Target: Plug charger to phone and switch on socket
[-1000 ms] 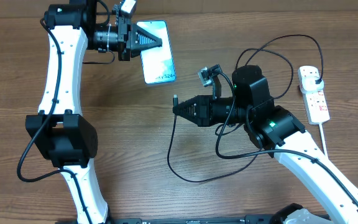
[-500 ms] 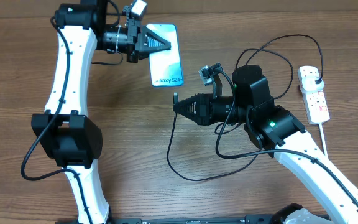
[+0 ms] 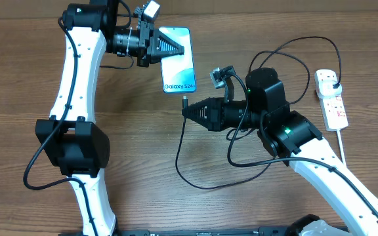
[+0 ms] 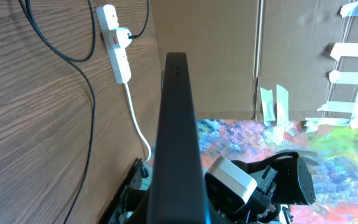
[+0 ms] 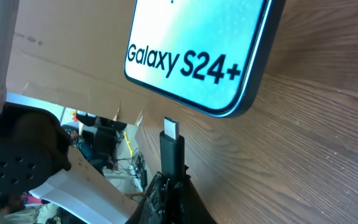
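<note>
1. Left gripper point(image 3: 170, 44): clamping the phone point(image 3: 178, 62) by its upper end, steadying its port end for insertion.
2. Right gripper point(image 3: 185, 113): just below the phone, pinching the connector point(image 5: 171, 149) of the charger point(image 3: 185, 103), tip pointing portward, not touching.
3. Socket point(image 3: 331, 98): well right of the phone, waiting for switching.

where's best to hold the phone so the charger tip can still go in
Pinch the phone across its flat faces, coming in over a long edge near the end away from the Galaxy text, as the left gripper does. The text end faces the charger tip, so keep it clear.
</note>
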Tool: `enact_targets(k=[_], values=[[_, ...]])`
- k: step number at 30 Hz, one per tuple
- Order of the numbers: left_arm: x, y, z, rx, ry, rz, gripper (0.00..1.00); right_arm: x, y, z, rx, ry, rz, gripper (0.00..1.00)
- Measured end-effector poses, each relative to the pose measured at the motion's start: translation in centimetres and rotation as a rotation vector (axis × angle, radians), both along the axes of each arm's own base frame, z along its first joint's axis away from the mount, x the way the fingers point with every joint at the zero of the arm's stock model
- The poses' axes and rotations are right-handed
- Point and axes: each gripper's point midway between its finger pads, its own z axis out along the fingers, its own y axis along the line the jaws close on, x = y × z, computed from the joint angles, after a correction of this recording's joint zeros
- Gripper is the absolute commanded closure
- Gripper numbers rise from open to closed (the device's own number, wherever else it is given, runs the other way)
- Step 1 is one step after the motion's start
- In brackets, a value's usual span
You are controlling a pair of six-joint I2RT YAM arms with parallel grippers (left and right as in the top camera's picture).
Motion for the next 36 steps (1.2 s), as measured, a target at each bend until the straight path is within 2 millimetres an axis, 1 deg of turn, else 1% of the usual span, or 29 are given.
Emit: enact_targets(k=[10,16,30,36], values=[[0.07,-0.01,0.01,0.0,0.008,0.003,0.96,0.07,0.07,0.13,0.015,0.047,-0.021,0.96],[0.07,-0.01,0.01,0.0,0.008,0.003,0.96,-0.27,0.62,0.44,0.029,0.057,-0.013,0.96],[0.02,0.0,0.0,0.0,0.012,0.003,0.96,0.05,0.51,0.35,0.029,0.079,-0.042,0.96],[-0.18,-0.42,-0.07,0.005,0.012,-0.006,0.96,0.1,0.5,0.34,0.028,0.078,-0.045,0.96]])
